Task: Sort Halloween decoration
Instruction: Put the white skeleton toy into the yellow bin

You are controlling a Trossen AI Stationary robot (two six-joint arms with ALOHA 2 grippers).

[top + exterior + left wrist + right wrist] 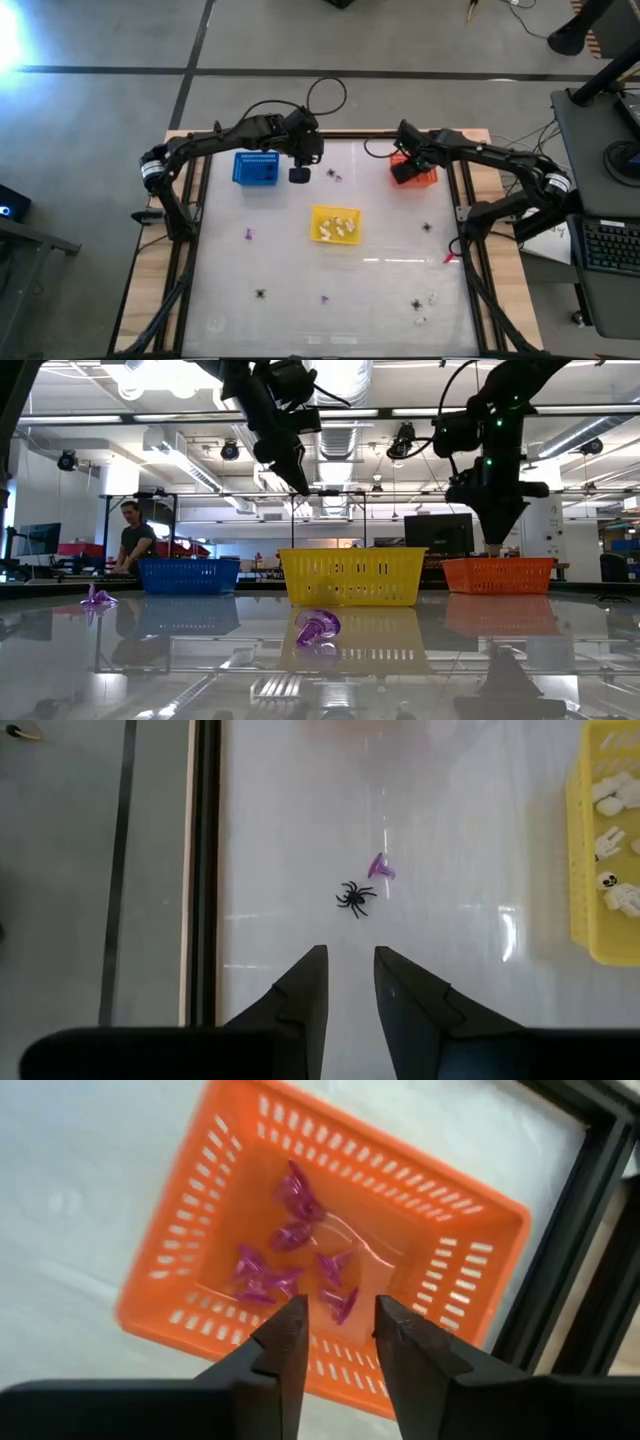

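Note:
The decorations are tiny trinkets scattered on the white table. My left gripper (300, 176) hovers open beside the blue basket (256, 167). Just ahead of its fingertips (349, 960) a black spider (355, 898) and a purple trinket (381, 868) lie on the table. My right gripper (410, 170) is open above the orange basket (330, 1240), where several purple trinkets (290, 1230) lie on the bottom. White trinkets (338, 226) lie in the yellow basket (322, 212). Other purple (248, 235), black (261, 294) and white (432, 297) pieces lie farther toward the near edge.
The three mesh baskets stand in the table's far half: blue (188, 575), yellow (350, 575) and orange (497, 573). A dark frame rail (192, 200) borders the table on the left and right. A person (130, 540) stands in the room behind. A purple trinket (318, 628) lies near the low camera.

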